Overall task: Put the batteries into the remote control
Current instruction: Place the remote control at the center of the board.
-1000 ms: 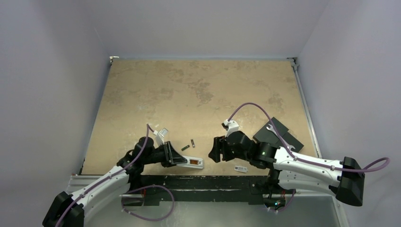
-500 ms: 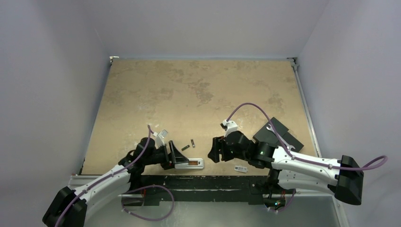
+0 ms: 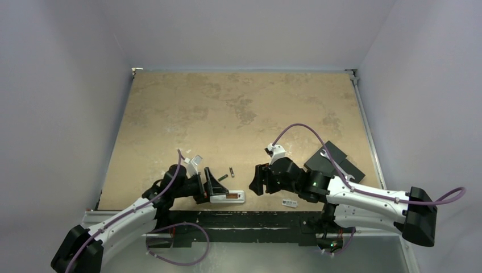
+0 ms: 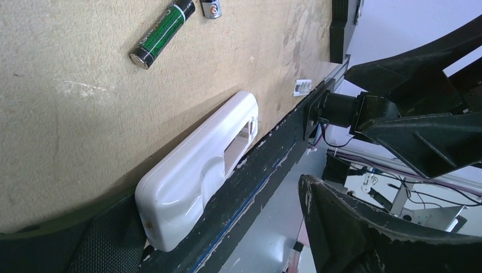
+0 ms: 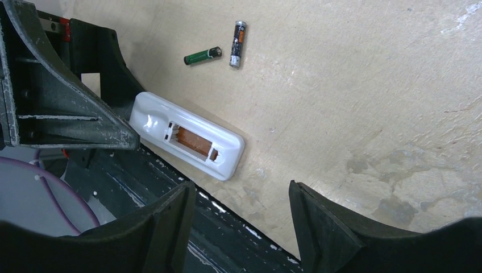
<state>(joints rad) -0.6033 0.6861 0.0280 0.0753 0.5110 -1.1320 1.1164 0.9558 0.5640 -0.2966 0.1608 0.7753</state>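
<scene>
Now the remote control (image 3: 227, 197) lies back-up at lower centre of the top view, right on the near edge of the table (image 3: 239, 114), compartment uncovered and empty. The batteries (image 3: 223, 177) lie loose just above it in frame, near each other, apart from the remote. Left gripper (image 3: 215, 191) straddles the remote's left end, jaws wide, not clamping it. Right gripper (image 3: 258, 181) hovers to the right, jaws spread, holding nothing. Risks, as judged: the remote sits at the table lip, so a nudge from a left finger could tip it off; the round cells may roll if pinched off-centre; polarity could go in reversed
</scene>
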